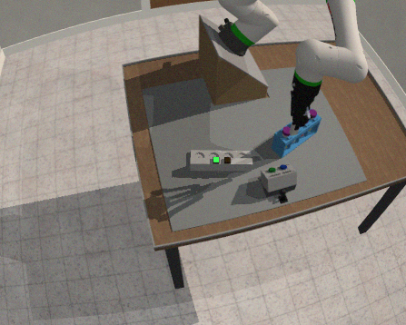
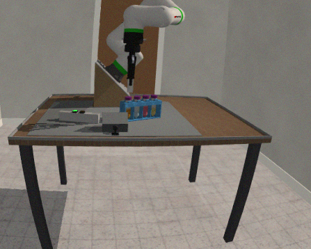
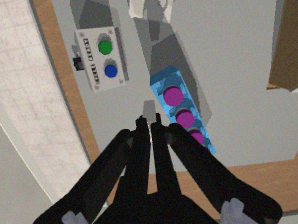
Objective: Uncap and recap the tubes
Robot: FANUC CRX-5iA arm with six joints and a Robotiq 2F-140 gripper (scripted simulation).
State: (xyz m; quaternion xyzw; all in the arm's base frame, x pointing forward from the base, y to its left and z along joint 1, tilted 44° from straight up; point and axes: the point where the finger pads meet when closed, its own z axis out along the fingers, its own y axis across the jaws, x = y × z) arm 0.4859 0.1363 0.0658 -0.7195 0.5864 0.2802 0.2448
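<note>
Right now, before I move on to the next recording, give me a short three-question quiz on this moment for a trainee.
1. True or false: the gripper is shut with nothing between its fingers.
2. Multiple choice: which lamp on the cap tray is lit? A) amber B) green C) neither
3. In the exterior view, how many purple caps sit on tubes in the blue rack?

Key: 1 true; 2 B, the green lamp; 3 four.
</note>
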